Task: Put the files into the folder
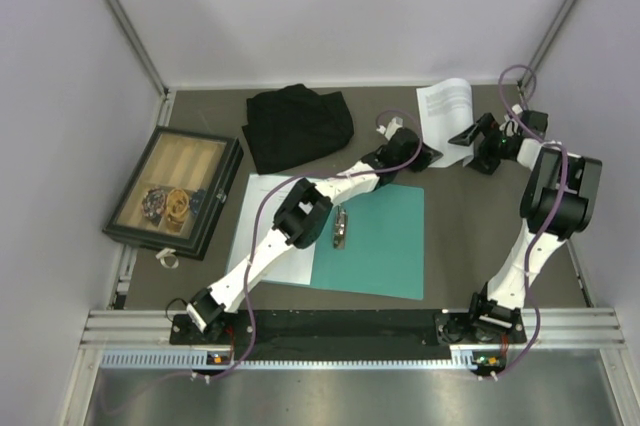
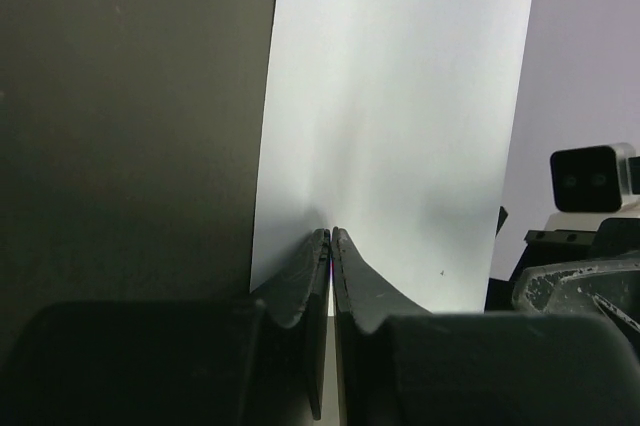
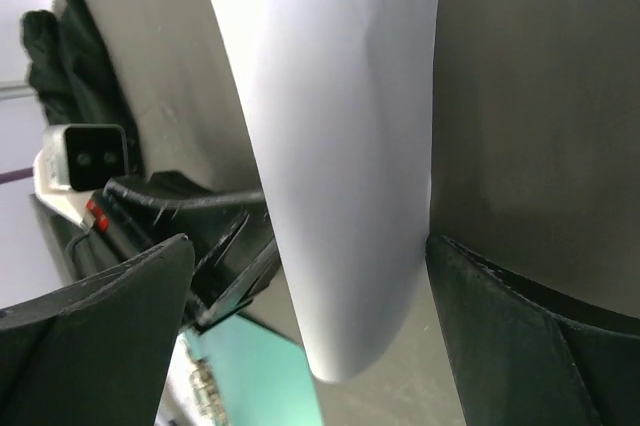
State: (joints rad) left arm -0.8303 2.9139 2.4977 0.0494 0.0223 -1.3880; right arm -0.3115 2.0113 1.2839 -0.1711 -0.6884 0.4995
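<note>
teal card folder (image 1: pixel 385 246) lies flat mid-frame in the top view, metal clip (image 1: pixel 340 226) at its left edge. left gripper (image 2: pixel 331 236) is pinched shut on the edge of a thin, limp white sheet (image 1: pixel 447 106), upper right. right gripper (image 3: pixel 310 266) is held wide open astride it, nothing gripped. sheet should be dragged low and slow so it isn't creased.

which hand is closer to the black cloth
Left. The left hand is right of the black cloth, shut on a paper sheet; the right hand is open farther right, at that sheet's other side.
</note>
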